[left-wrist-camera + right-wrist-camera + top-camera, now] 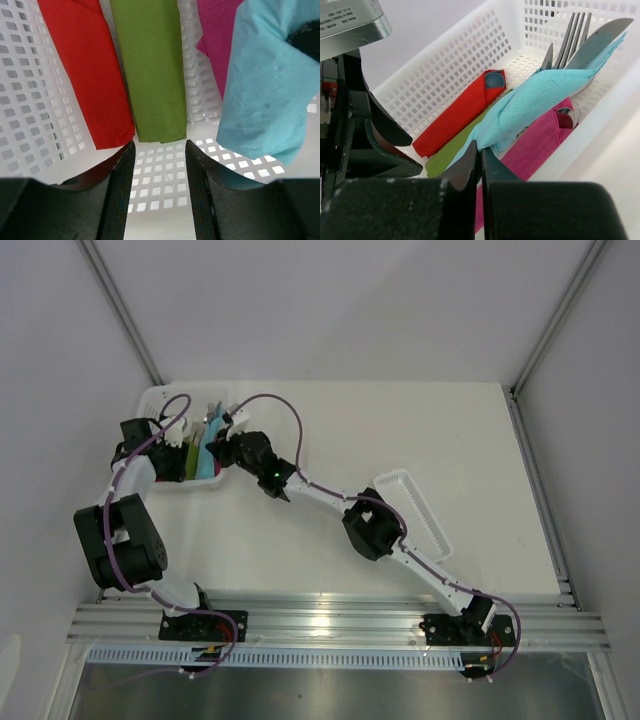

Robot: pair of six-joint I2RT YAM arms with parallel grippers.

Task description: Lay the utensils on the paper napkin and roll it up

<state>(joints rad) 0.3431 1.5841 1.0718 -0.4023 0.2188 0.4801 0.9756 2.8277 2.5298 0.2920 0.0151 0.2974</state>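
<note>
We see the right pincer point(480, 157) pinched shut on the paper napkin point(535, 100) wrapped around the utensils point(575, 35), in the white basket point(455, 55), left pincer point(160, 145) half open, holding nothing.

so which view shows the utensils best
Right wrist: the utensils poke out of the paper napkin, fork tines and a blade plain to see. Left wrist shows only the napkin's paper, no metal. From the top they're too small to make out.
</note>
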